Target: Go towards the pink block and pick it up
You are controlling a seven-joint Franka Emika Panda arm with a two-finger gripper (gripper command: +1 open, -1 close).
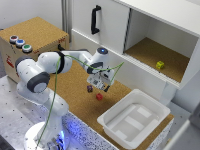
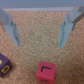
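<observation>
1. White bin (image 1: 131, 121) sits nearest in the exterior view, at the counter (image 1: 75, 95) edge, off to the exterior view's right of the pink block.
2. Pink block (image 1: 99, 96) (image 2: 46, 72) lies on the cork counter, just below the gripper (image 1: 100, 83) (image 2: 39, 31), not touched yet.
3. Jaws released, spread wide, nothing between them; the wrist view shows both fingers (image 2: 11, 26) apart, with the block short of the gap.
4. Purple cube (image 1: 90, 88) (image 2: 4, 65) is just beside the pink block, on the exterior view's left. Don't grab that one.
5. Handling guess: light, rigid, matte, probably grippy enough; take it across two opposite flat sides, centred.
6. Writing: a dark "L"-like mark on the block's top face; a yellowish mark on the purple cube, unreadable.
7. Yellow-green cube (image 1: 159, 65) is in the open cupboard (image 1: 165, 30), well beyond the pink block.
</observation>
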